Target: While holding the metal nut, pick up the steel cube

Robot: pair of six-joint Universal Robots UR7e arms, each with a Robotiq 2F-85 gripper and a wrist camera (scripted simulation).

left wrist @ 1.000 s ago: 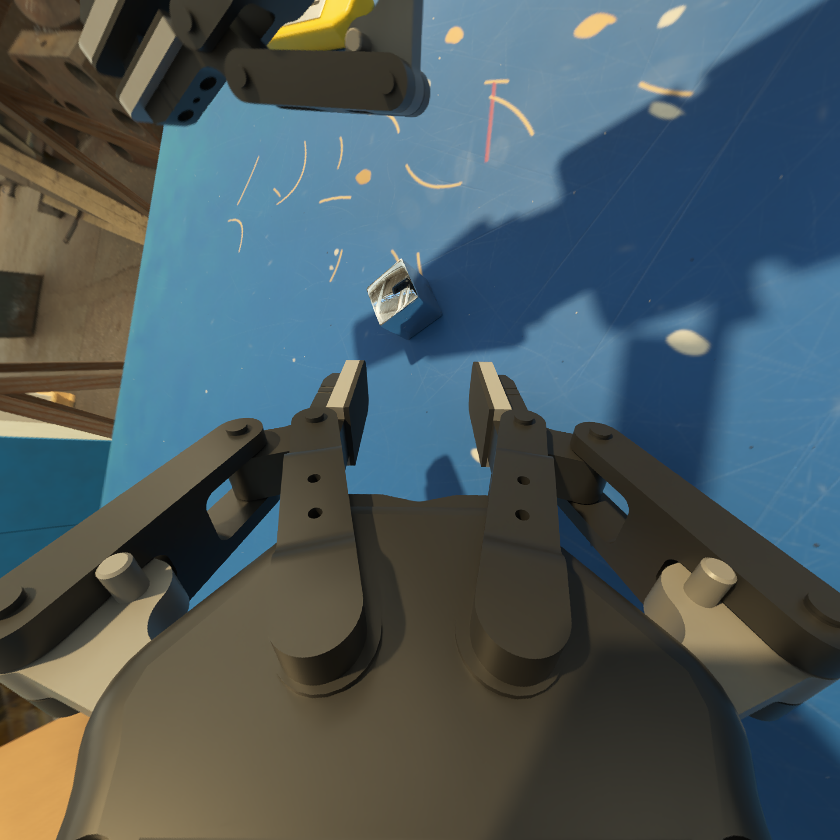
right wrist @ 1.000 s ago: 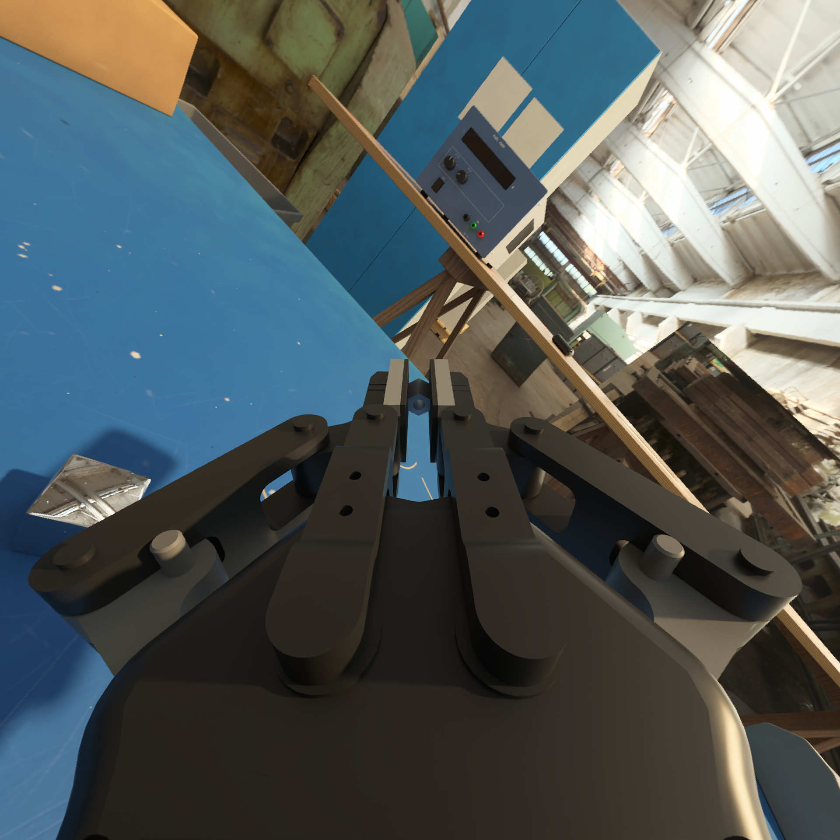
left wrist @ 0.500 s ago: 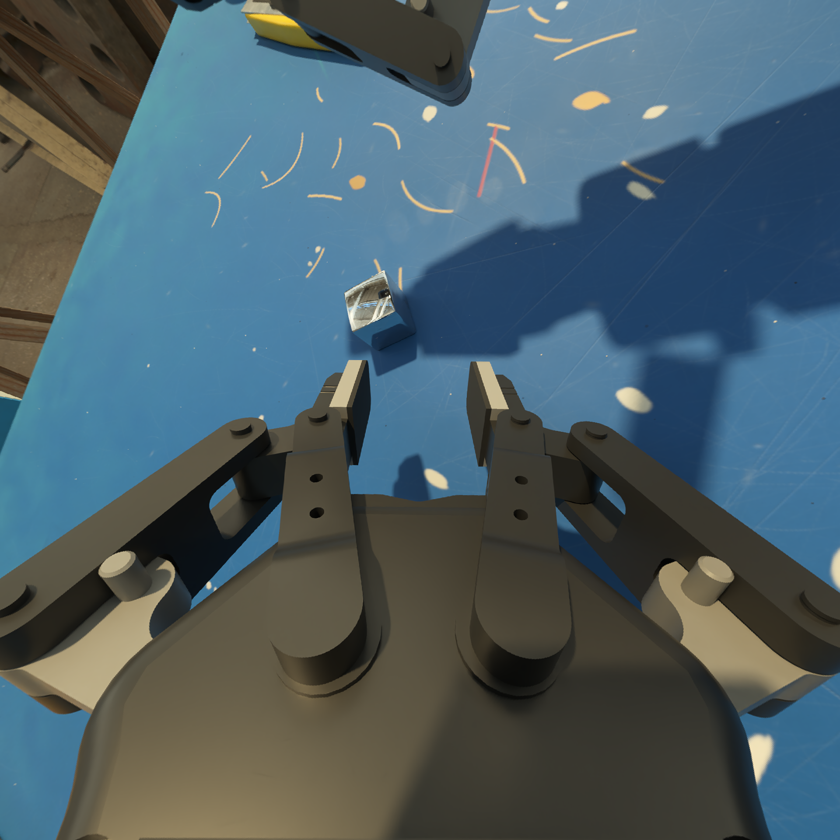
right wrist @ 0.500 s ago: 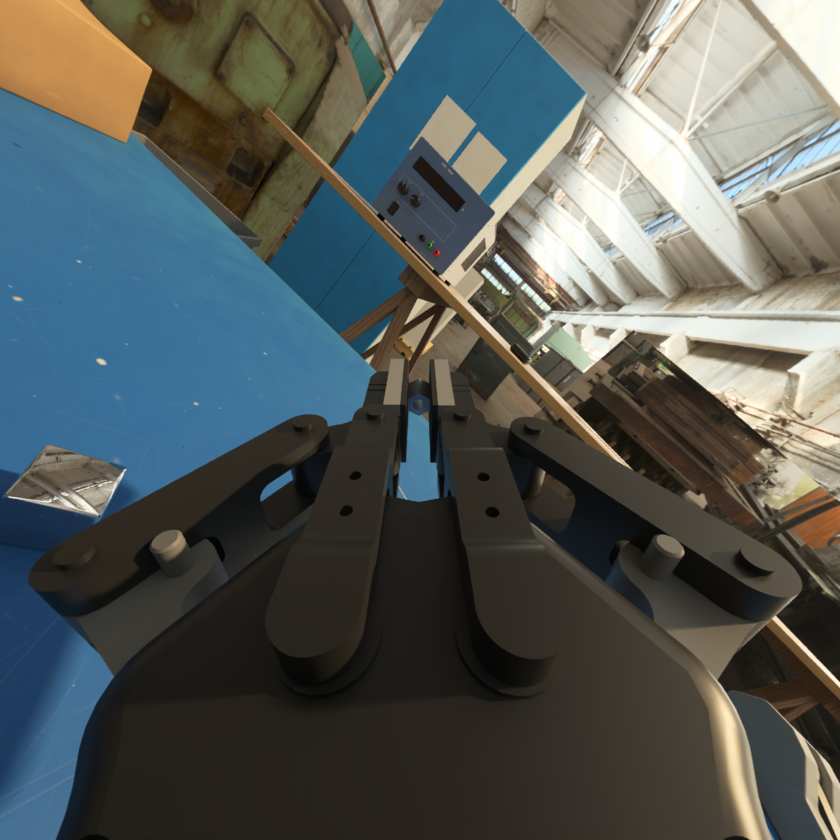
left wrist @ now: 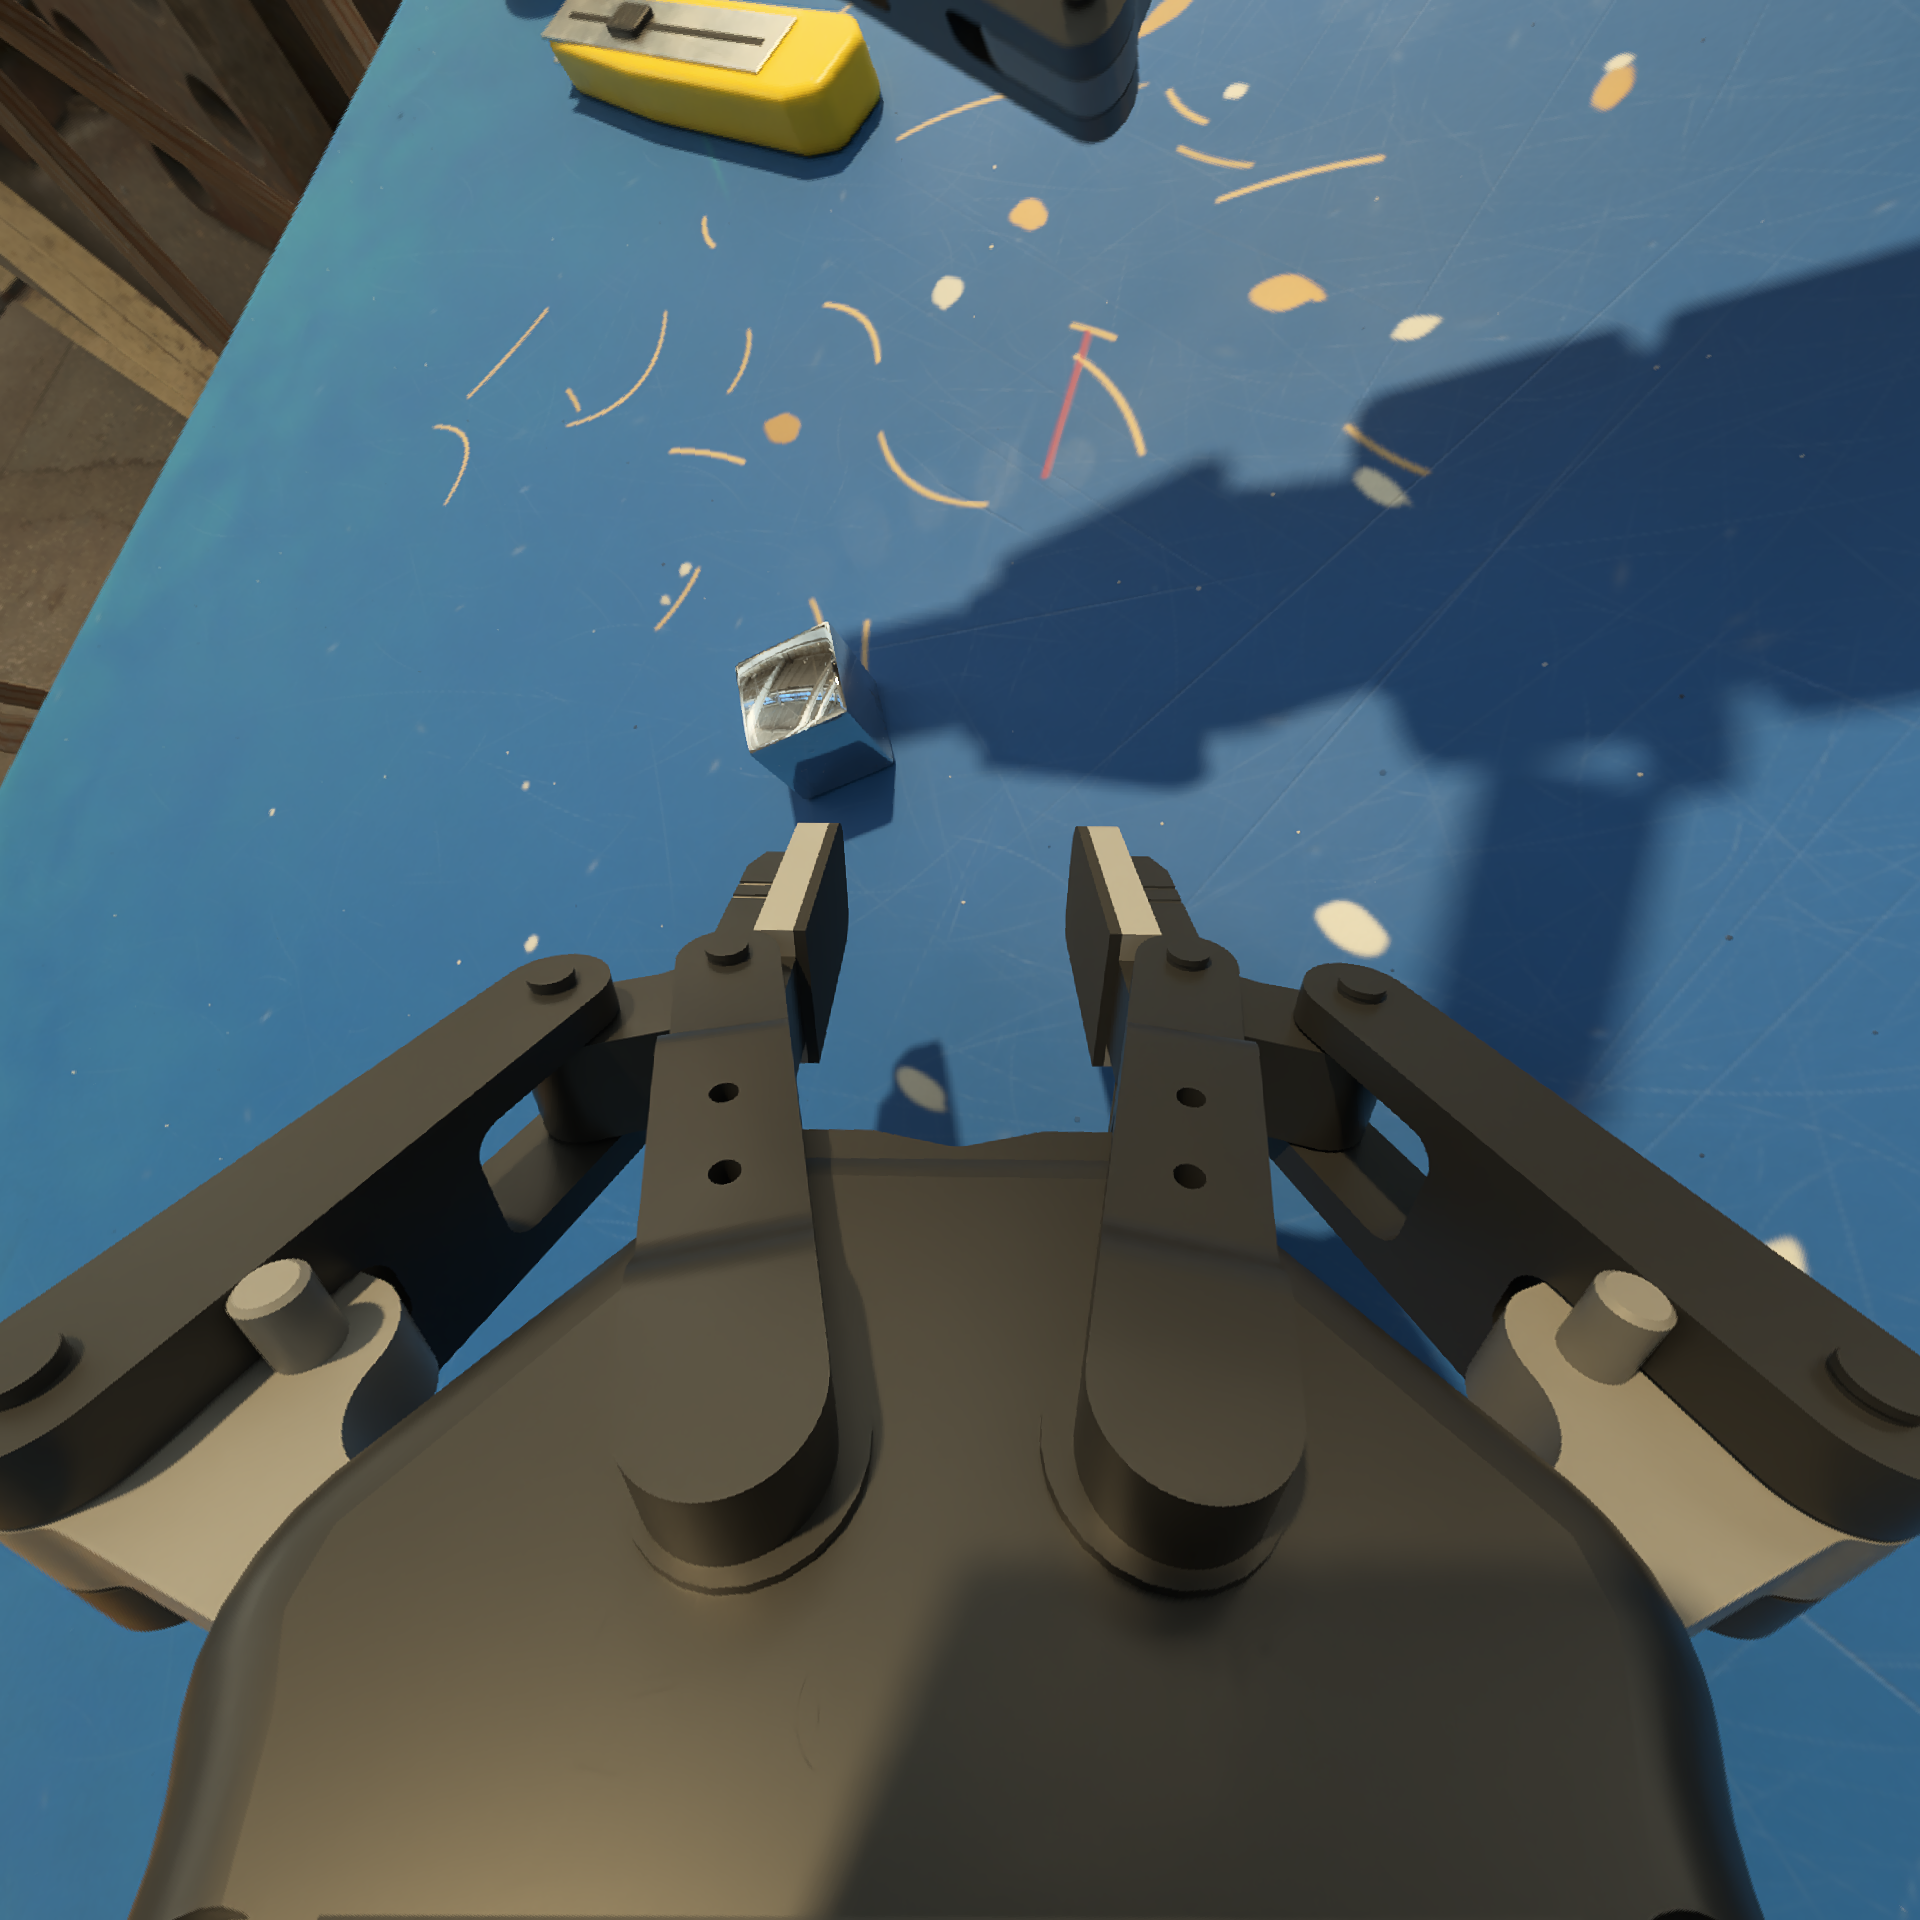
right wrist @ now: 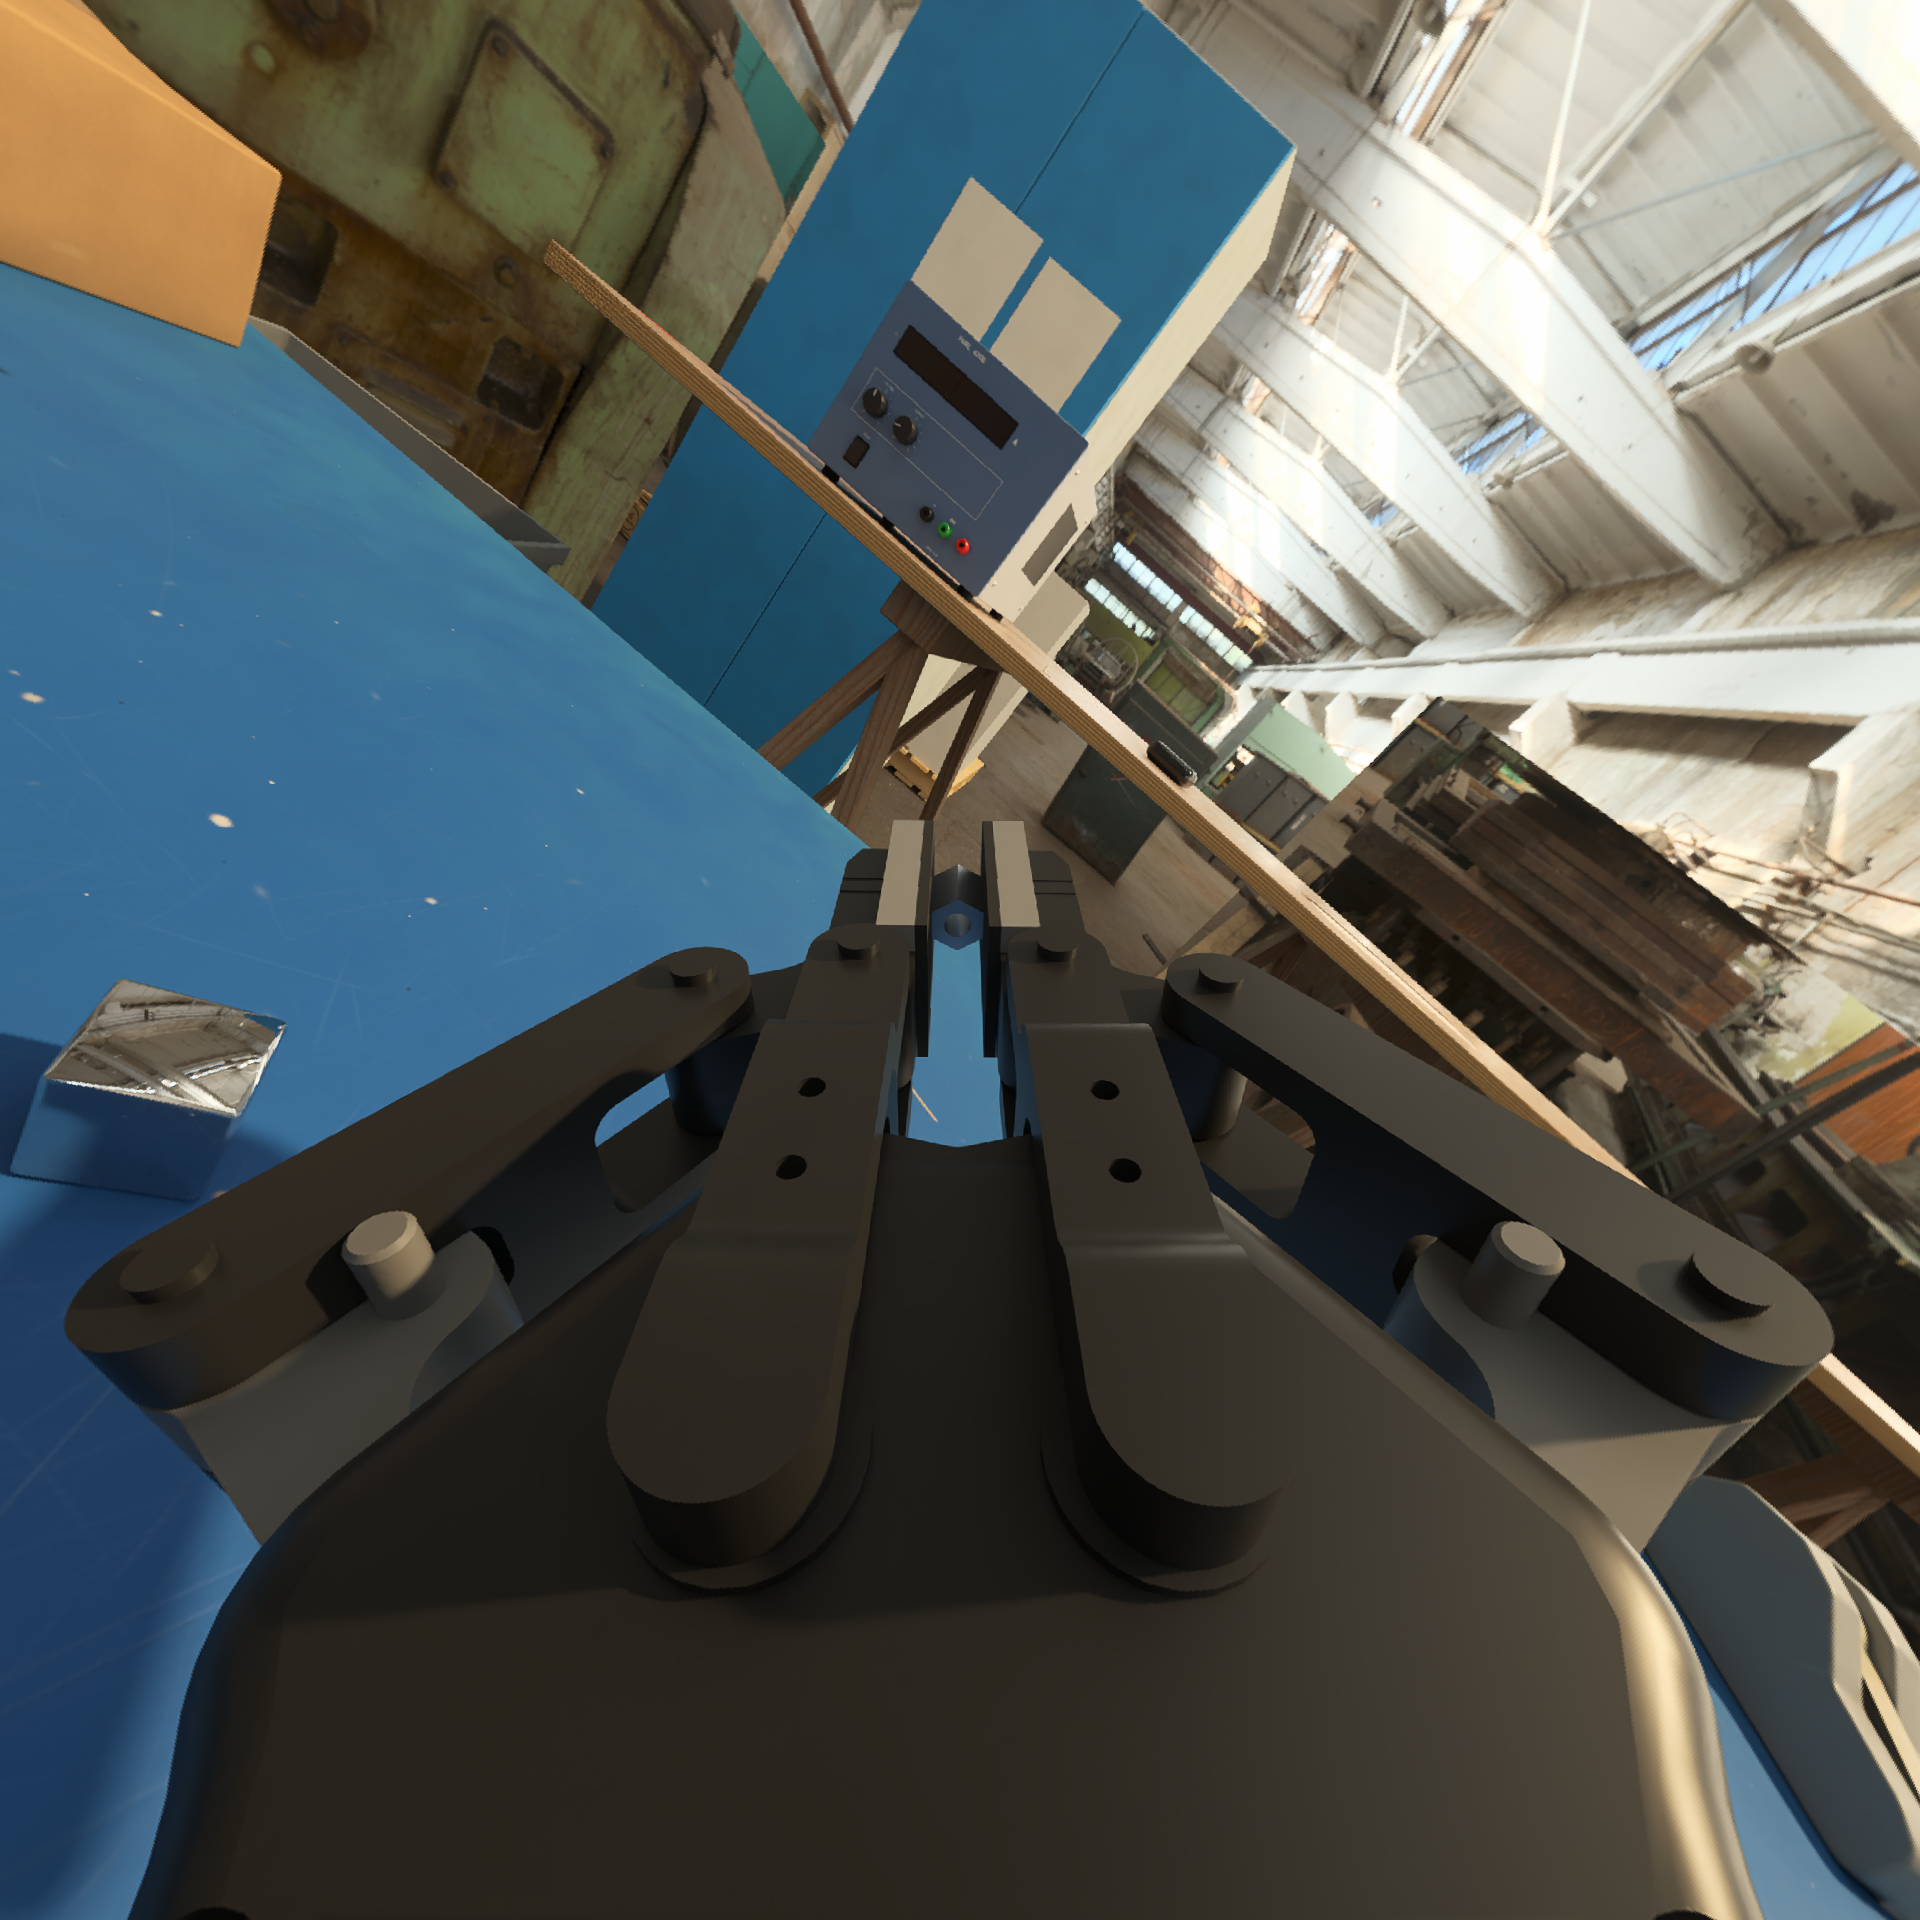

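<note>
A shiny steel cube [left wrist: 805, 710] sits on the blue table [left wrist: 312, 727], just ahead and slightly left of my left gripper [left wrist: 956, 883]. The left gripper is open and empty, its fingers apart above the table. The cube also shows in the right wrist view [right wrist: 151, 1086], low at the left. My right gripper [right wrist: 954, 883] is shut on a small hexagonal metal nut [right wrist: 952, 916] held between the fingertips, raised and tilted toward the hall beyond the table.
A yellow box cutter [left wrist: 717, 73] lies at the table's far end, beside part of the other arm [left wrist: 1039, 52]. Wood shavings [left wrist: 925, 478] litter the table. The table's left edge [left wrist: 208, 395] drops off. A wooden bench with a blue power supply [right wrist: 945, 436] stands beyond.
My left gripper has turned slightly, so the cube sits a little farther left and more of the yellow box cutter shows. The right gripper stays shut on the nut, its view shifted slightly.
</note>
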